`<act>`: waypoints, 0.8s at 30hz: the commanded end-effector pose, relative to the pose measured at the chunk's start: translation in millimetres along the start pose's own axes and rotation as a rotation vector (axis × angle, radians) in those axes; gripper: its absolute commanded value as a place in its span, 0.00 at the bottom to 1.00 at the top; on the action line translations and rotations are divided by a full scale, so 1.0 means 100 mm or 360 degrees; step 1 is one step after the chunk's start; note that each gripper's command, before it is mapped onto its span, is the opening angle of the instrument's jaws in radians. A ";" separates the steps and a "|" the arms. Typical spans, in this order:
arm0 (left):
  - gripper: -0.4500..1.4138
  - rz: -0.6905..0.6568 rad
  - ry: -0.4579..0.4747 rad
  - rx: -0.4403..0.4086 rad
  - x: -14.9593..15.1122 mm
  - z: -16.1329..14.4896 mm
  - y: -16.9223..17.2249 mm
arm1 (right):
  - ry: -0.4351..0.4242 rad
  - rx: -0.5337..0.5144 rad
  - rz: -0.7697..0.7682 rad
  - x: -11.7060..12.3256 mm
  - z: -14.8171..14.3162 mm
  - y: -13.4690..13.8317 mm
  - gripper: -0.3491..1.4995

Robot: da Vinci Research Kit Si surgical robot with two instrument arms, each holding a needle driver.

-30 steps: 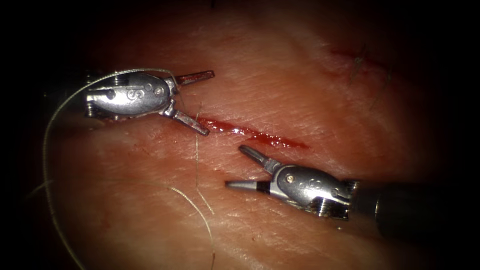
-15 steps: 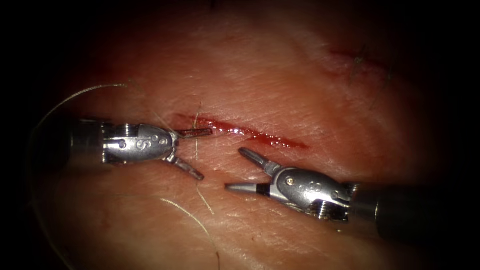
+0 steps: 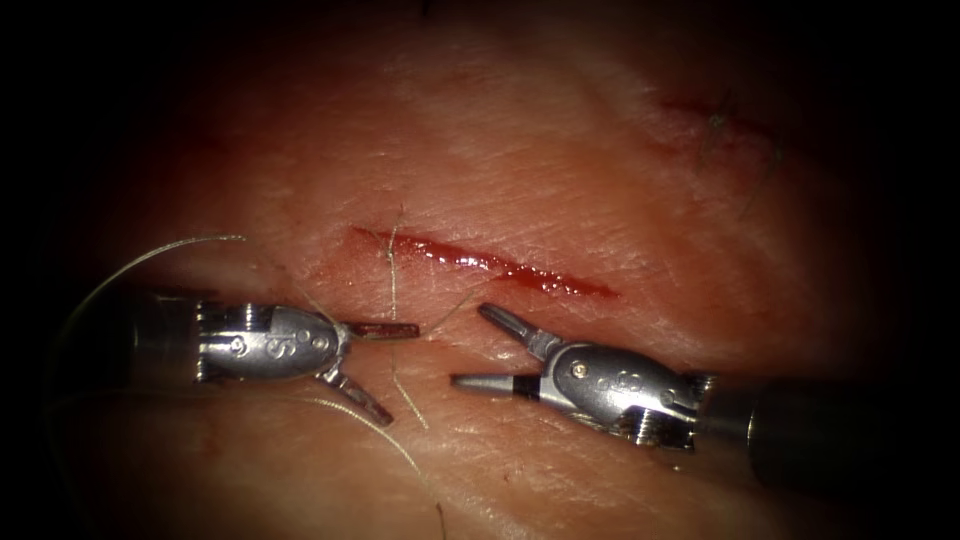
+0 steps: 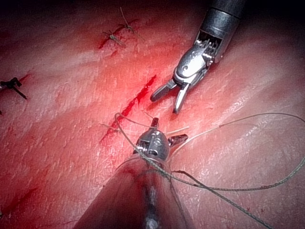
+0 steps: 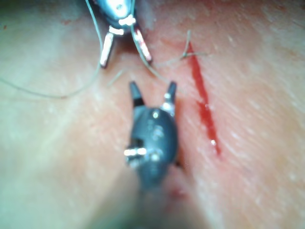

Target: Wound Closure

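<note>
Shows a thread stitched through the left end of the cut, mid-frame, with a long loop curving off to the far left. Shows both claws spread wide and holding nothing: left tool at lower left, right tool just right of it, both below the cut. Looks thin, light and floppy, probably slippery too. Best to pinch the loose strand gently, away from the stitch, so as not to tear the soft tissue.

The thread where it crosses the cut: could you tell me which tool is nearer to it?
Left. The left tool, jaws open and empty, sits just below the thread near the cut's left end; the right tool, also open and empty, lies further right, below the cut.
</note>
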 end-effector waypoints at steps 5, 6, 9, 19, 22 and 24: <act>0.64 0.0000 -0.0041 -0.0028 -0.005 0.016 0.006 | 0.0001 0.0005 0.0002 -0.006 0.004 -0.004 0.87; 0.64 0.0004 -0.0041 -0.0031 -0.006 0.017 0.006 | 0.0002 0.0010 0.0002 -0.006 0.004 -0.004 0.87; 0.64 0.0002 -0.0043 -0.0041 -0.006 0.017 0.004 | 0.0002 0.0010 0.0010 -0.007 0.004 -0.004 0.87; 0.52 -0.0049 -0.0142 0.0027 -0.011 0.027 -0.014 | 0.0002 0.0009 0.0015 -0.009 0.004 -0.007 0.87; 0.42 -0.0057 -0.0155 0.0038 -0.006 0.038 -0.017 | 0.0002 0.0009 0.0015 -0.008 0.004 -0.008 0.87; 0.39 -0.0064 -0.0174 0.0040 -0.001 0.043 -0.018 | 0.0002 0.0011 0.0025 -0.008 0.003 -0.008 0.87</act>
